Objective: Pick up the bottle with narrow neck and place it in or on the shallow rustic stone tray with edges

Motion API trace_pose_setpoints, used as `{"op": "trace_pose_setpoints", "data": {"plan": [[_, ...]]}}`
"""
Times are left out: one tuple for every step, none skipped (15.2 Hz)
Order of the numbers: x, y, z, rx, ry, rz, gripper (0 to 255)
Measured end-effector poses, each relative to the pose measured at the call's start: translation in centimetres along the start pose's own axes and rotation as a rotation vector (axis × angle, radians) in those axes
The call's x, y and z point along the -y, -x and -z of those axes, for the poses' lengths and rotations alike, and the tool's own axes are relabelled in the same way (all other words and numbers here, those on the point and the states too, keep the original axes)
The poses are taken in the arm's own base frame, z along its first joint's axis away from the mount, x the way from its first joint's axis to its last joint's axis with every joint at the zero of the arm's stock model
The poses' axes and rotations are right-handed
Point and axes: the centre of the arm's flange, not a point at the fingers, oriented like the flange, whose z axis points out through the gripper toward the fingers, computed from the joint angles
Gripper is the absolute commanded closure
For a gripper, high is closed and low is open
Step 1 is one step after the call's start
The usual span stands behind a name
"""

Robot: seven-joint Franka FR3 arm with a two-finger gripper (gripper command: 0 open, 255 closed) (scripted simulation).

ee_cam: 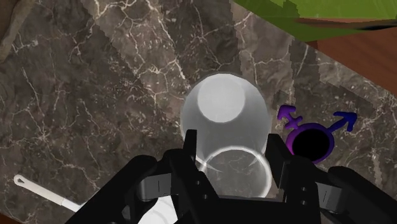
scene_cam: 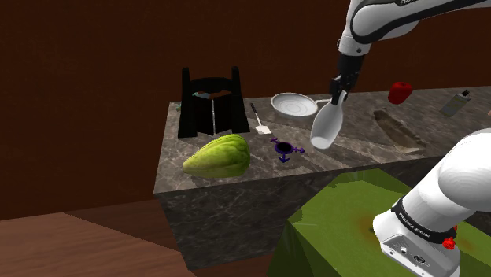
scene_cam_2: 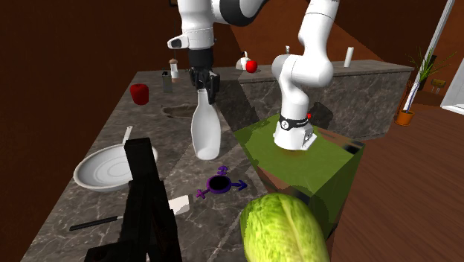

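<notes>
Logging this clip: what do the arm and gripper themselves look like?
The arm is glossy white, made of rounded tubular segments with dark joints. A black band with small white lettering rings its lowest segment, a small red mark beside it. The gripper is all black and blocky, with two straight fingers.

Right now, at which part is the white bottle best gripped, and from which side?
At its narrow neck, from above. The bottle is nearly upright, neck up, and its body widens below, likely too broad for the jaws; the gripper clasps the neck this way.
</notes>
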Motion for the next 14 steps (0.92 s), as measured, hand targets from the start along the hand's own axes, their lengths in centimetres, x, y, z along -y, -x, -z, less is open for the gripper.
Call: {"op": "trace_pose_setpoints", "data": {"plan": [[-0.1,0.1,0.5,0.000,0.000,0.000,255],[-0.1,0.2,0.9,0.000,0.000,0.000,255],[-0.1,0.1,1.5,0.000,0.000,0.000,255],[-0.1,0.2,2.0,0.000,0.000,0.000,255],[-0.1,0.3,2.5,0.000,0.000,0.000,255],[-0.2,0.3,3.1,0.000,0.000,0.000,255],[-0.2,0.3,3.5,0.000,0.000,0.000,255],[-0.1,0.4,4.0,0.000,0.000,0.000,255],[-0.1,0.4,4.6,0.000,0.000,0.000,255],[-0.2,0.5,5.2,0.000,0.000,0.000,255],[-0.3,0.5,5.6,0.000,0.000,0.000,255],[-0.4,0.6,6.1,0.000,0.000,0.000,255],[-0.2,0.7,6.7,0.000,0.000,0.000,255],[-0.2,0.8,7.3,0.000,0.000,0.000,255]]}}
